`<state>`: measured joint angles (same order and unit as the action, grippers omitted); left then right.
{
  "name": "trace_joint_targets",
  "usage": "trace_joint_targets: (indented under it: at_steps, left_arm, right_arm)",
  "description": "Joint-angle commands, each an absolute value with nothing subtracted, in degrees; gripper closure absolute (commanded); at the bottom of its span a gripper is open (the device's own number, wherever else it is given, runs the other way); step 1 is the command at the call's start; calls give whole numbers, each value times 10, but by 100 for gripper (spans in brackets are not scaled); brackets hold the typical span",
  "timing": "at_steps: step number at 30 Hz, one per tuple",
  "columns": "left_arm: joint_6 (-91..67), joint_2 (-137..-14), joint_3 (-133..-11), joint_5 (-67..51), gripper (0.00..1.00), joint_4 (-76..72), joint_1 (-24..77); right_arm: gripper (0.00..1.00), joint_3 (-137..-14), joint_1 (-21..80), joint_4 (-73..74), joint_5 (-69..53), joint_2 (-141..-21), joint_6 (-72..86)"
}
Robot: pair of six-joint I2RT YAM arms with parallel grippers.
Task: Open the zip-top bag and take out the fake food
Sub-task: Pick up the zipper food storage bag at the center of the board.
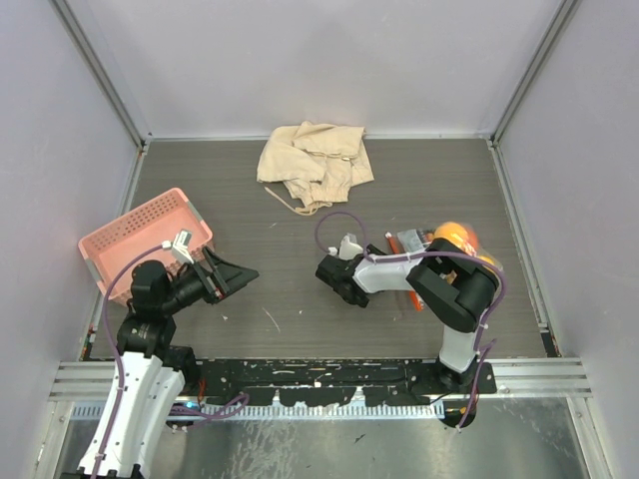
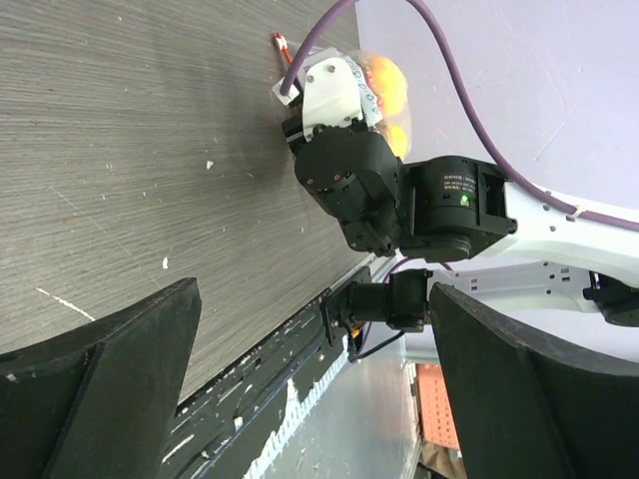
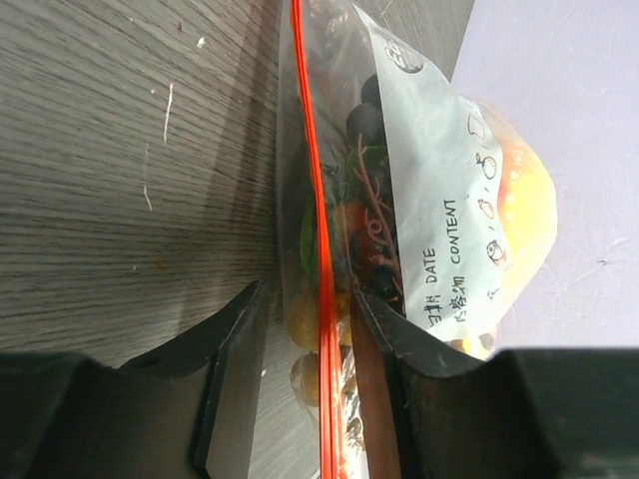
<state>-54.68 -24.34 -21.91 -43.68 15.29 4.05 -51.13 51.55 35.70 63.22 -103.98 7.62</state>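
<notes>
The zip-top bag lies on the table at the right, clear with a white label and an orange-red zip strip. The fake food shows through the plastic: orange fruit, dark grapes and a yellow piece. My right gripper straddles the zip edge, with one finger on each side of the strip, closing on the bag. In the top view my own forearm hides those fingers. My left gripper hovers open over the left of the table, well away from the bag, with nothing between its fingers.
A pink mesh basket stands at the left edge, just behind my left arm. A crumpled beige cloth lies at the back centre. Grey walls close the table on three sides, and the metal rail with the arm bases runs along the near edge.
</notes>
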Motion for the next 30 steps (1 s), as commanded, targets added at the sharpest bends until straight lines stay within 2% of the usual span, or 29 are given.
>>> trace_joint_targets:
  at_steps: [1,13,17,30]
  left_arm:
    - [-547,-235,-221,-457,2,145,37]
    - [-548,-231,-221,-462,2,146,37]
    - [-547,-230,-221,-461,2,147,37]
    - [-547,-234,-229,-466,2,146,37]
  right_arm:
    - [58,-527,507,362,655,-1040,90]
    - [73,-527,502,362,655,-1041,89]
    - [81,-527,500,363,657,-1037,91]
    - [94,-527,492,363,658,-987,90]
